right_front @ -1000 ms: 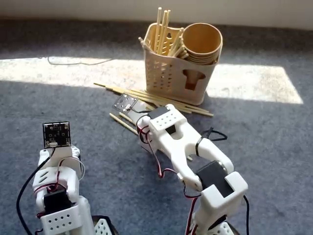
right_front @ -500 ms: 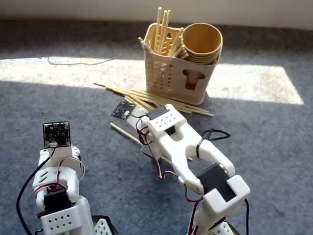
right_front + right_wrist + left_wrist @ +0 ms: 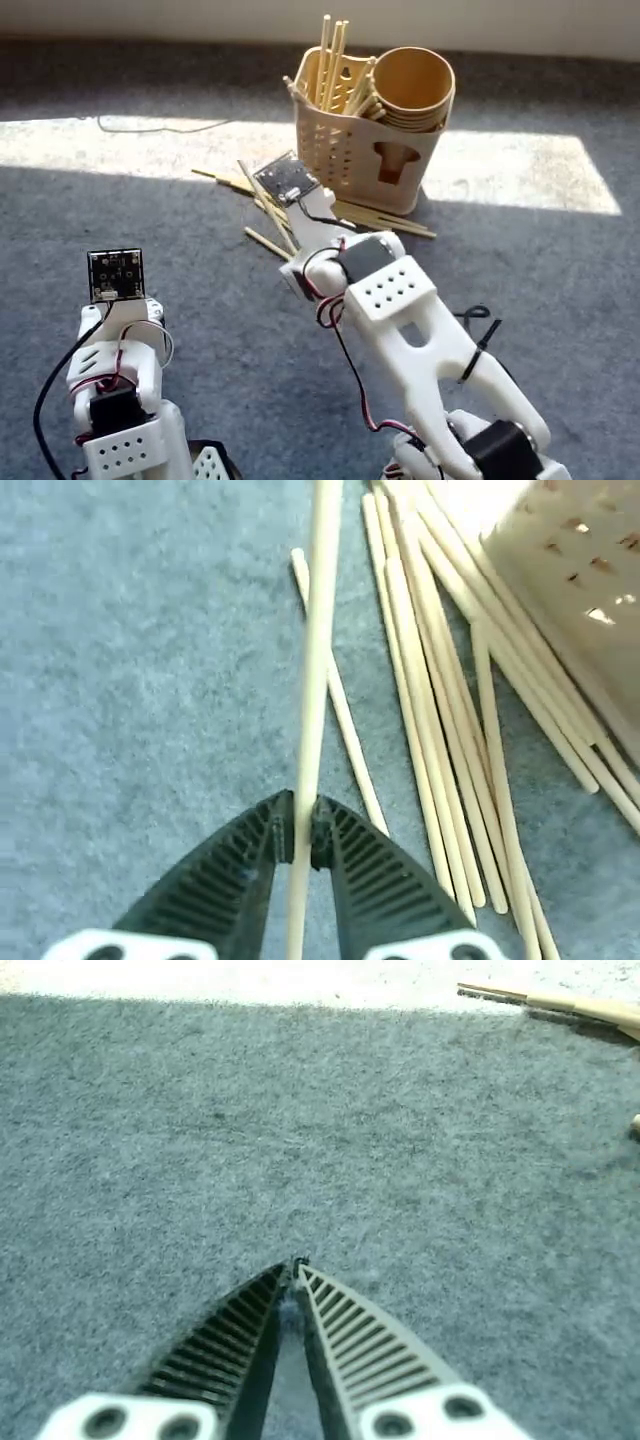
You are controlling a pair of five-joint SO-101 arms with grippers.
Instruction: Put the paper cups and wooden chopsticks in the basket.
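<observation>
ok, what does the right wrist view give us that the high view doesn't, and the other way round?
Right wrist: the grip itself, with the right claw shut on one chopstick. High: stacked paper cups and upright chopsticks inside the basket, plus the left arm. Both: that held chopstick, the loose chopsticks on the carpet, and the basket's perforated wall.

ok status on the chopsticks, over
Right gripper shut on one chopstick. Left gripper shut, empty, over carpet. Paper cups and upright chopsticks in basket; loose chopsticks lie beside it. Nothing seen in the way.
</observation>
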